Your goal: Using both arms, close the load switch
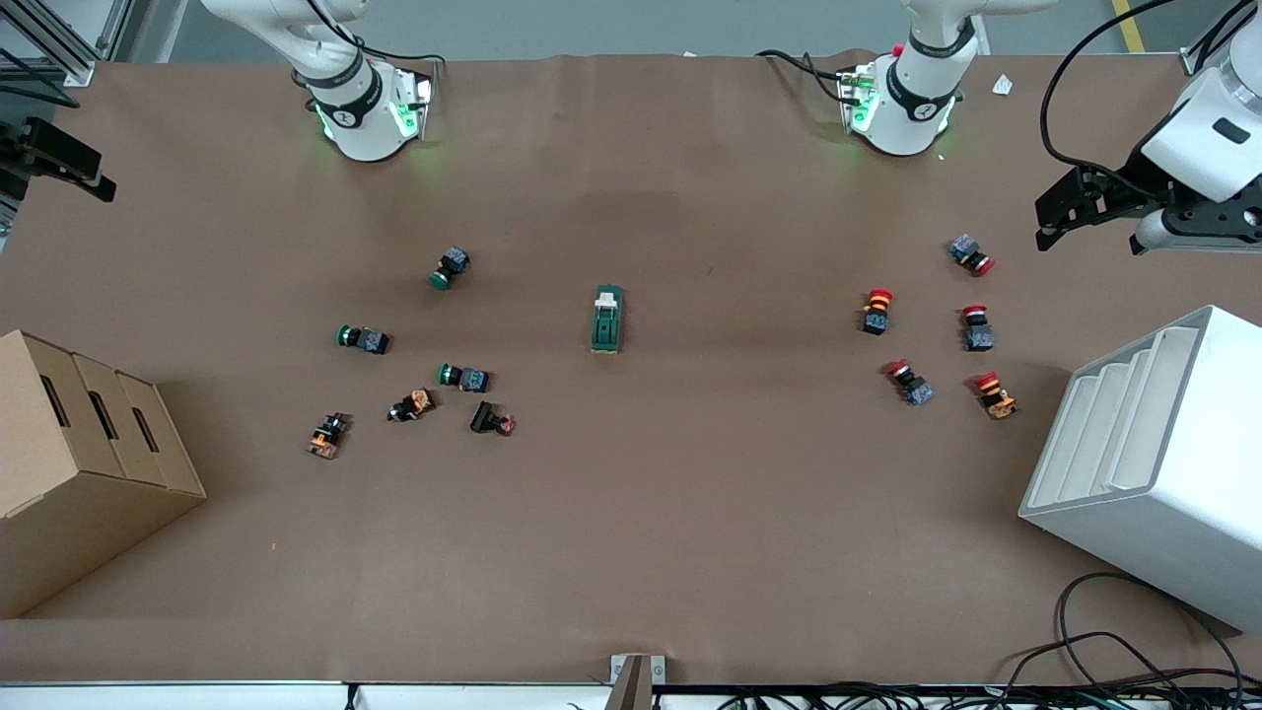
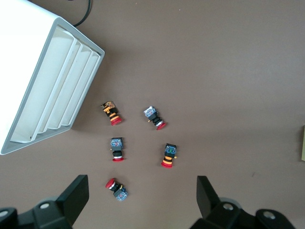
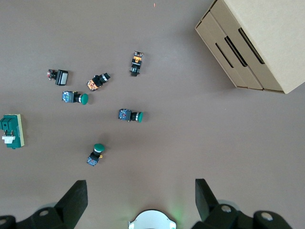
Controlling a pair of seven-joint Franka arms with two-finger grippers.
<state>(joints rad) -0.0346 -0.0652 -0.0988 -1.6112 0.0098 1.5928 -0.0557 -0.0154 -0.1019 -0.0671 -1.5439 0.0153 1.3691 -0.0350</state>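
Brown paper covers the table (image 1: 631,552) in the front view, with the load switch (image 1: 606,319) lying alone at its middle, cream lever end toward the arm bases. The left gripper (image 1: 1065,212) hangs up in the air at the left arm's end of the table, above the red push-buttons (image 1: 876,311), and the switch lies well apart from it toward the table's middle. A white slotted rack (image 1: 1154,463) stands near that gripper, closer to the front camera. The right gripper (image 1: 59,158) shows at the right arm's end, above a cardboard box (image 1: 79,463), with the green push-buttons (image 1: 451,267) between it and the switch.

From the left wrist view, the left gripper (image 2: 143,200) has its fingers (image 2: 76,195) spread wide apart, holding nothing; five red-capped buttons (image 2: 167,155) lie below it beside the rack (image 2: 28,71).

From the right wrist view, the right gripper (image 3: 141,200) likewise has its fingers (image 3: 76,198) wide apart and empty. The load switch (image 3: 11,131) sits at the picture's edge, well apart from this gripper, with green buttons (image 3: 129,115) and the cardboard box (image 3: 267,43) also in sight.
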